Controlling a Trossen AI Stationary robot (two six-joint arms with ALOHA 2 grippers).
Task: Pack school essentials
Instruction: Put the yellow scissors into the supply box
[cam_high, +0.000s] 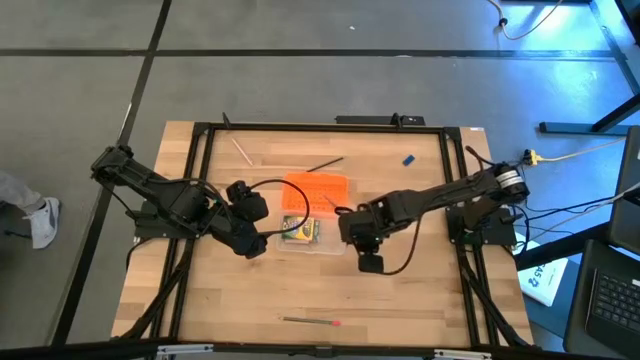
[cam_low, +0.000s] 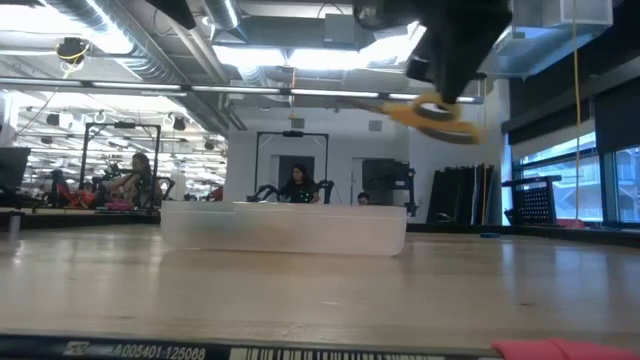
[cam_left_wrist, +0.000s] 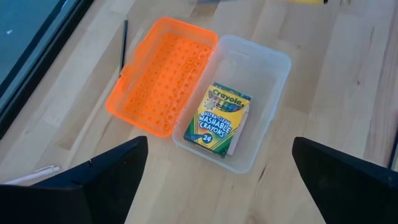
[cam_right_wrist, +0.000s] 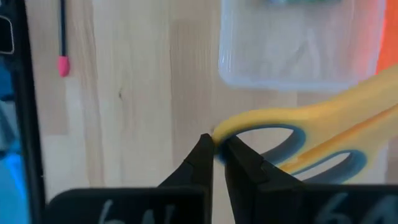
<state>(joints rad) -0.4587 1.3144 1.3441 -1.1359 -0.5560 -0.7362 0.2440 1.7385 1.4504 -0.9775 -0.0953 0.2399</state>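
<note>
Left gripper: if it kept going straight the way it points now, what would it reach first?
Likely the clear box, probably the crayon box lying inside it. The left gripper is open and empty, aimed at that box; nothing shows in between, though depth is hard to judge.

Your high view looks straight down on the whole counter (cam_high: 400, 300). The low view faces level across it toward the room. Both wrist views look close down at the clear box (cam_left_wrist: 267, 68), which all four views share.
</note>
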